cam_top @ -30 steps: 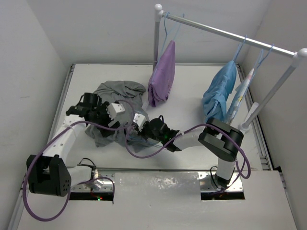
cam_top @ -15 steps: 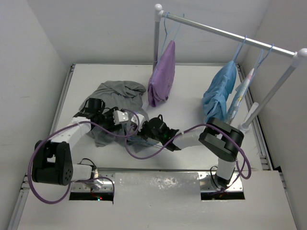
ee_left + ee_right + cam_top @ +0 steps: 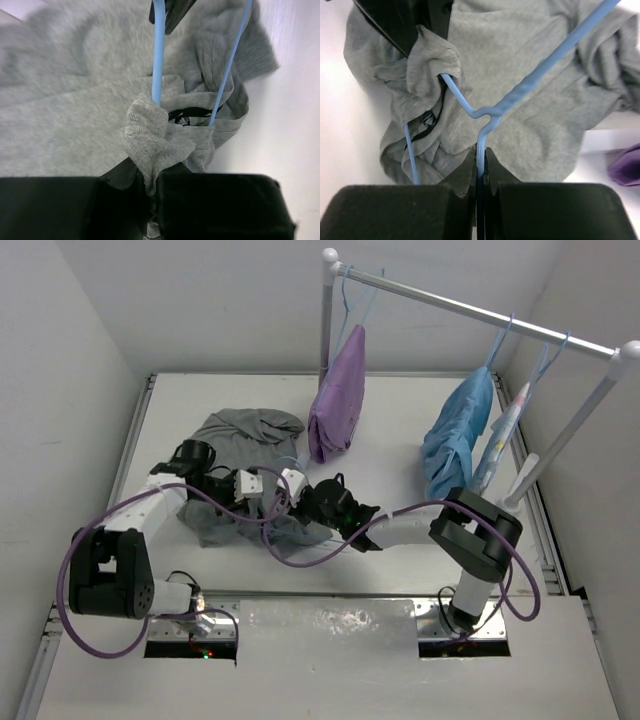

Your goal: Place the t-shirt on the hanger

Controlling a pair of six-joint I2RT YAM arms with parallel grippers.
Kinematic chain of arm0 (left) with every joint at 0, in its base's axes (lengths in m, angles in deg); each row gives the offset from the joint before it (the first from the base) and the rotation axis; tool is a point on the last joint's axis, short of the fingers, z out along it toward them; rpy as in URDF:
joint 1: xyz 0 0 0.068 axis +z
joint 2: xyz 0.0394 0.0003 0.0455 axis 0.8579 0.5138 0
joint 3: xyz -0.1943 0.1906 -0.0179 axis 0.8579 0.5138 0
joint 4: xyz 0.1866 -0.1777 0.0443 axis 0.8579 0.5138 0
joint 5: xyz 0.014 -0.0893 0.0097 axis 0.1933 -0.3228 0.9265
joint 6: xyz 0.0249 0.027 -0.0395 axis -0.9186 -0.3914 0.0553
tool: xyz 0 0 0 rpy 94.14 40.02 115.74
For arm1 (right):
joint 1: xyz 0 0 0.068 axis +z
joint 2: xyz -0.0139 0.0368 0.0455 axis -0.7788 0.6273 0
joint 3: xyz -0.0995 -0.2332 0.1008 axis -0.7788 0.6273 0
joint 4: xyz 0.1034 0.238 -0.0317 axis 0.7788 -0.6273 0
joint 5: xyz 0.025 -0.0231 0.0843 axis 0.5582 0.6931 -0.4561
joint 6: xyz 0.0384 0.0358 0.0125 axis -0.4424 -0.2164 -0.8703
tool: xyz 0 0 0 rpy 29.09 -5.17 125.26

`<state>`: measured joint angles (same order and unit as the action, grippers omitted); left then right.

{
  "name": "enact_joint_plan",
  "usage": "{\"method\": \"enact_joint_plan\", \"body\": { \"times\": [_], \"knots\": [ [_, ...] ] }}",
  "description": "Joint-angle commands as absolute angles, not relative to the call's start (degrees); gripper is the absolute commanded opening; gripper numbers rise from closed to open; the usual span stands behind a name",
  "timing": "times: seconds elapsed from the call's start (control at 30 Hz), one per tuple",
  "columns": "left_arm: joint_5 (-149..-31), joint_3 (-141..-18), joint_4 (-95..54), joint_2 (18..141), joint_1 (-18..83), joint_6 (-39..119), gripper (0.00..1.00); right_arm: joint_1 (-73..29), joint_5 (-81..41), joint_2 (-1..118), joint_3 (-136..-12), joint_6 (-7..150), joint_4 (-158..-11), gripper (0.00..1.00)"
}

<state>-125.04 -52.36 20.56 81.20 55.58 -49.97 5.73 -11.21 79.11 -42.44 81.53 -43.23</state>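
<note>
The grey t-shirt [image 3: 235, 445] lies crumpled on the white table at centre left. The pale-blue wire hanger [image 3: 540, 65] rests on it, one arm tucked into the neck opening. My left gripper [image 3: 150, 172] is shut on a bunched fold of the t-shirt [image 3: 75, 115] collar, right beside a hanger [image 3: 158, 55] wire. My right gripper [image 3: 480, 152] is shut on the hanger's neck, just below the twist, over the t-shirt [image 3: 535, 130]. In the top view the left gripper [image 3: 262, 502] and right gripper [image 3: 305, 502] meet at the shirt's near edge.
A garment rack [image 3: 470, 308] crosses the back right, its upright [image 3: 327, 325] behind the shirt. A purple garment [image 3: 337, 400] and a light-blue garment [image 3: 455, 435] hang from it. Purple cables loop from both arms across the near table. White walls close in on both sides.
My left gripper turned a little over the shirt and closed from wide open onto the collar fold. The right gripper kept its hold on the hanger and shifted slightly.
</note>
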Motion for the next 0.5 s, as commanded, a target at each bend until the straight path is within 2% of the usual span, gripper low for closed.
{"method": "enact_joint_plan", "body": {
  "times": [0.0,0.03,0.07,0.13,0.17,0.27,0.3,0.33,0.4,0.47],
  "knots": [
    [-132.27,-57.19,26.46,76.41,56.63,-48.80,0.00,6.33,-10.40,74.24,-44.94,80.05,-42.53,0.01],
    [-132.09,-58.24,27.42,75.87,56.71,-48.27,0.00,6.33,-9.86,73.62,-45.82,80.04,-47.16,0.07],
    [-131.83,-58.86,31.17,75.52,56.80,-49.22,0.00,6.42,-9.25,72.22,-47.39,79.96,-49.47,0.24],
    [-131.83,-60.96,36.90,74.99,57.15,-54.99,0.00,6.33,-8.01,70.29,-48.02,78.99,-53.77,0.40],
    [-131.83,-61.41,42.06,74.55,57.24,-56.95,0.00,6.33,-7.57,67.67,-47.76,78.55,-54.93,0.59],
    [-130.86,-63.60,44.57,74.02,57.42,-56.80,0.00,6.42,-5.64,63.17,-47.23,75.74,-61.42,0.81],
    [-130.60,-64.22,43.44,74.02,57.50,-54.79,0.00,6.42,-5.03,59.94,-47.06,75.39,-63.18,0.93],
    [-130.34,-65.53,40.47,73.85,57.50,-49.11,0.00,6.42,-3.11,58.25,-46.36,74.95,-66.51,0.98],
    [-130.07,-67.38,35.11,73.67,57.50,-37.27,0.00,6.42,1.10,53.24,-44.08,72.41,-68.29,0.99],
    [-130.33,-68.44,35.60,72.79,57.50,-35.17,0.00,6.42,4.19,48.42,-43.02,69.15,-70.31,0.99]
  ]
}}
